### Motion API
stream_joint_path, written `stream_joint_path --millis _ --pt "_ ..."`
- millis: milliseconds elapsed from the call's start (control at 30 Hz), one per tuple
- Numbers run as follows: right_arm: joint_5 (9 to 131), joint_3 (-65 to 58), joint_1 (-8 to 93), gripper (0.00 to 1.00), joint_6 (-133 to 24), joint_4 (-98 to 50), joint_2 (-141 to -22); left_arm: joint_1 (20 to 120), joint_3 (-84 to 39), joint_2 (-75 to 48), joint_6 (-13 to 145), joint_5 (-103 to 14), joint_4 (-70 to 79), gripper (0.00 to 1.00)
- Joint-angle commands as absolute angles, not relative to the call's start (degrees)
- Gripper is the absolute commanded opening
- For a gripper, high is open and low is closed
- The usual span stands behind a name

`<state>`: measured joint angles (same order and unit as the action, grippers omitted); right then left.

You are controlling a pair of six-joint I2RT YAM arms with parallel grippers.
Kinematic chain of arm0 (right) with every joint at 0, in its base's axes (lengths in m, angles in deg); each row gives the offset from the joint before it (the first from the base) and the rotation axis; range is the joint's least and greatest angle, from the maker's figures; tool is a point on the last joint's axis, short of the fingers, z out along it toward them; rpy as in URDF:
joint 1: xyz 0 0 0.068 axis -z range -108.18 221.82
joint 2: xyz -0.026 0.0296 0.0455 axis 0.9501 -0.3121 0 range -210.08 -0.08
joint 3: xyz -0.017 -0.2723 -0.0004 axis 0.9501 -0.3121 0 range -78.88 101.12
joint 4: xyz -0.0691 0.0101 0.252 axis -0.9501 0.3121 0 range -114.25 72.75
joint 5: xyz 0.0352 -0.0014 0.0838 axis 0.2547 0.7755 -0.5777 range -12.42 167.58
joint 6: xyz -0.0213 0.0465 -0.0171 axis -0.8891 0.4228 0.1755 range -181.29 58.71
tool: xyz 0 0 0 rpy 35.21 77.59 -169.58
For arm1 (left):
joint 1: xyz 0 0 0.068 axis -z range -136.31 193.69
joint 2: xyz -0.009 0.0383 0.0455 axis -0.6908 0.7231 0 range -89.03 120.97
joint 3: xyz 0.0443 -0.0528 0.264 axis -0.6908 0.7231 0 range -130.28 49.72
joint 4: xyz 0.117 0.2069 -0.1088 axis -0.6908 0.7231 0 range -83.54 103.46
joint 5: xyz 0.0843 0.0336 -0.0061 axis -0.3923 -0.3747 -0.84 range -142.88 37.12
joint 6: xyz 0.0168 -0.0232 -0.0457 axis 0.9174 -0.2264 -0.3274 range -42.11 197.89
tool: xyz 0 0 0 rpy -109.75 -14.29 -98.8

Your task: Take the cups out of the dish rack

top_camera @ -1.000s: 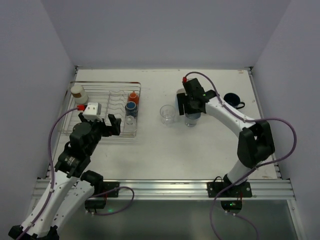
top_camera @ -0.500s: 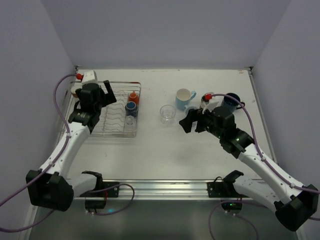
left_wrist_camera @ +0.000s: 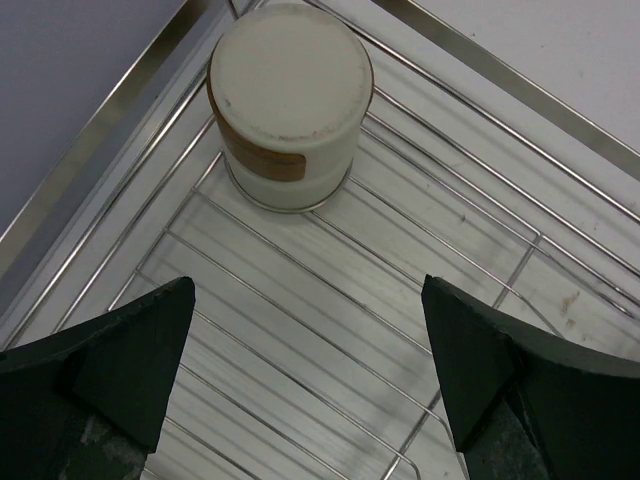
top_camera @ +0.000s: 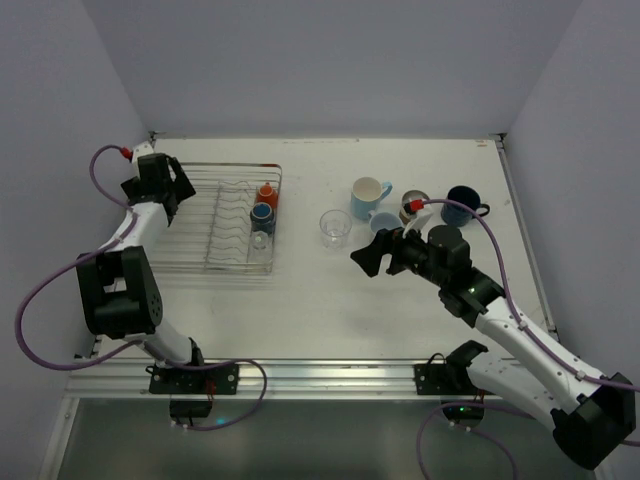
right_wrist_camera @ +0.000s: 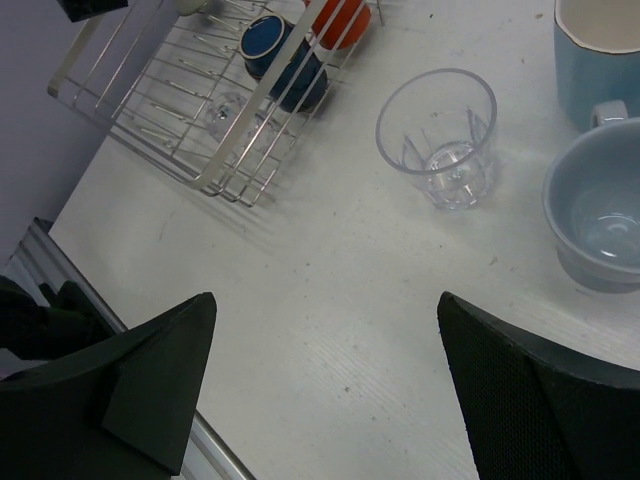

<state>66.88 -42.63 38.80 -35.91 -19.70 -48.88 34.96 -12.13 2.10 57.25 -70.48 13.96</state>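
a: state of left hand point(left_wrist_camera: 308, 300)?
b: spread wide, pinching nothing. poised over the far-left corner of the rack point(top_camera: 205, 225), looking down on a cream cup point(left_wrist_camera: 289, 104) with a brown band. flat face up, standing on the wires close to the corner, clear of the hand.

a: and right hand point(right_wrist_camera: 327, 300)?
b: spread wide as well, empty. held above bare bench point(top_camera: 300, 310) to the right of the rack, near the middle.

a: other cups in the rack?
b: three along its right side. orange cup point(top_camera: 266, 192) farthest back; blue cup point(top_camera: 263, 212) just in front of it, touching or barely apart, cannot tell which; glass point(top_camera: 260, 243) nearest the front, faint among the wires.

a: cups out on the bench?
b: five, all right of the rack.
- second glass point(right_wrist_camera: 437, 135): upright, closest to the rack.
- light blue mug point(top_camera: 370, 196): upright, beyond and right of that glass.
- grey cup point(right_wrist_camera: 598, 215): open end up, just beside the mug's handle.
- tumbler point(top_camera: 413, 205): next to the right, partly behind a cable point(top_camera: 470, 215).
- navy mug point(top_camera: 465, 204): farthest right, handle pointing right.

a: contact between right hand and any cup?
b: none seen. second glass and grey cup near, both apart from it.
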Motion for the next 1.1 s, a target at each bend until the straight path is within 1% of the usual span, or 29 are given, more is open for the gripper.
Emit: stream_joint_path --millis 0,133,233,400,567,633,700,733,767,833,867,900,933,1000,1033,1067 --pt "64.05 -43.11 38.59 0.94 -35.1 -23.9 -49.65 32.63 -16.63 4.3 59.7 -70.63 7.51 1.0" --pt "63.17 -43.55 38.42 0.94 -35.19 -25.31 -49.83 30.51 -20.49 9.22 61.1 -69.76 6.99 1.0" --pt "62.99 -43.81 38.51 0.94 -35.28 -25.57 -49.65 30.16 -22.25 12.12 63.12 -69.14 4.09 1.0" --pt "62.38 -43.37 38.42 0.94 -35.54 -25.48 -50.88 29.98 -25.51 17.04 64.71 -68.79 3.38 1.0" --pt "61.41 -43.19 38.33 0.94 -35.54 -25.83 -51.5 29.89 -27.18 19.25 65.94 -67.38 1.62 1.0" --pt "61.32 -43.19 38.15 0.94 -35.63 -25.92 -51.94 29.89 -28.15 20.22 66.47 -66.94 1.18 0.98" --pt "61.5 -43.11 37.81 0.94 -35.72 -25.84 -52.29 29.8 -28.59 20.83 66.91 -66.42 1.18 0.9" --pt "61.67 -43.11 37.8 0.94 -35.72 -25.83 -52.29 29.8 -28.59 20.92 67.0 -66.24 0.92 0.84" --pt "61.67 -43.11 37.72 0.94 -35.63 -25.83 -52.29 29.8 -28.42 20.84 67.0 -66.15 0.66 0.76" --pt "61.94 -43.11 37.71 0.94 -35.63 -25.75 -52.2 29.8 -27.45 20.49 67.0 -65.71 -0.39 0.71" --pt "61.94 -42.93 37.63 0.93 -35.72 -25.49 -51.94 29.8 -27.19 20.31 66.91 -65.71 -0.57 0.62" --pt "61.94 -43.02 37.63 0.93 -35.63 -25.4 -51.76 29.8 -26.49 19.87 67.08 -65.62 -0.92 0.57" --pt "61.94 -42.93 37.54 0.93 -35.72 -25.22 -51.59 29.8 -26.05 19.52 67.08 -65.62 -1.1 0.48" --pt "62.46 -42.76 37.54 0.93 -35.37 -25.13 -50.8 29.8 -23.6 17.77 66.3 -65.36 -1.71 0.4" --pt "62.46 -42.41 37.54 0.93 -35.37 -25.04 -50.54 29.8 -22.54 16.98 65.94 -65.01 -2.15 0.33" --pt "62.38 -42.23 37.54 0.93 -35.28 -24.7 -50.18 29.89 -21.4 16.18 65.51 -64.57 -2.42 0.3"
